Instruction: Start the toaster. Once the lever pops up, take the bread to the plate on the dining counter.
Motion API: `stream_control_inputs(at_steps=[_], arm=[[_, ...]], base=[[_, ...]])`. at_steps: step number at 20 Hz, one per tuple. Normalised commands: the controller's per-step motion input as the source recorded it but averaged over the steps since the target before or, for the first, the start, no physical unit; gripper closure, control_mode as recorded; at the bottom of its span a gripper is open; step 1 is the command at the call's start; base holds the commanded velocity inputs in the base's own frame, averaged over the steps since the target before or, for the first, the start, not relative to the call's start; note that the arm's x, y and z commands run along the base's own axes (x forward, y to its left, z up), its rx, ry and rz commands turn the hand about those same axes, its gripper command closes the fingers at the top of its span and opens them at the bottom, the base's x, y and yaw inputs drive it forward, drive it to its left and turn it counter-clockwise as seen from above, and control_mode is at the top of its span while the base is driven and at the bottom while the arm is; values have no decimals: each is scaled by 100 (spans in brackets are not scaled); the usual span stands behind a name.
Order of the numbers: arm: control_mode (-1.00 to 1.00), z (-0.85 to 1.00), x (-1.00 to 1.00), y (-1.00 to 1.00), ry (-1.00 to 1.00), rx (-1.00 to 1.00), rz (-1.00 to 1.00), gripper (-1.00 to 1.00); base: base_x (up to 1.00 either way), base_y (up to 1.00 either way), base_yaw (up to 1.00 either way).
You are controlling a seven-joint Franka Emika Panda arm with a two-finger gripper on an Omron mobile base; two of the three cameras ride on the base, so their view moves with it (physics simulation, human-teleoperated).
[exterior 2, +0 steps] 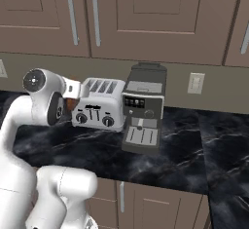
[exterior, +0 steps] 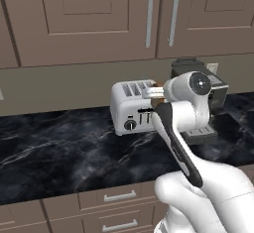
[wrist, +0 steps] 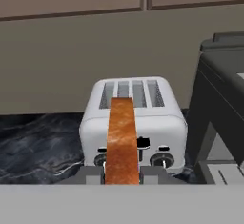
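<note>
Bread: orange-brown crust edge, thin and flat, the bread (wrist: 122, 139) stands upright between the 2 dark tips, out of the toaster and in front of it
Pincer: the pincer (wrist: 122, 174) is squeezed onto the bread from both sides, low on the slice, so it will not fall on the way
Why held so: gripped by its flat faces with the thin edge toward the camera, I think because that is how it came up out of a slot
Toaster: the toaster (wrist: 134, 118) is a silver-white box with round corners, smooth and shiny, 4 long slots on top, 2 round black knobs (exterior 2: 81, 118) and dark tabs on the front
Where it sits: on the black table (exterior: 59, 147) with white veins like stone, close to the wall
Neighbour: a tall black coffee machine (exterior 2: 143, 107) stands just beside the toaster, boxy and dull
Cabinets: brown wooden doors (exterior: 89, 19) with long silver handles hang above
Task step: toasting looks done; carrying to the plate is next, I think
</note>
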Motion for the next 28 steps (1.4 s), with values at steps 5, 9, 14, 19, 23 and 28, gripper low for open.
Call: stream_control_inputs(at_steps=[5,9,14,19,23,28], arm=[[-100,3,-92,0,27,-1,0,100],[-100,0,-54,0,5,0,0,100],[-100,-8,-48,-3,0,-2,0,100],[-100,-7,-25,-10,0,0,0,100],[100,-2,-13,-14,0,0,0,100],[100,0,0,0,0,0,0,100]], base=[[0,0,0],[0,0,0],[0,0,0],[0,0,0],[-22,-11,0],[-98,55,26]])
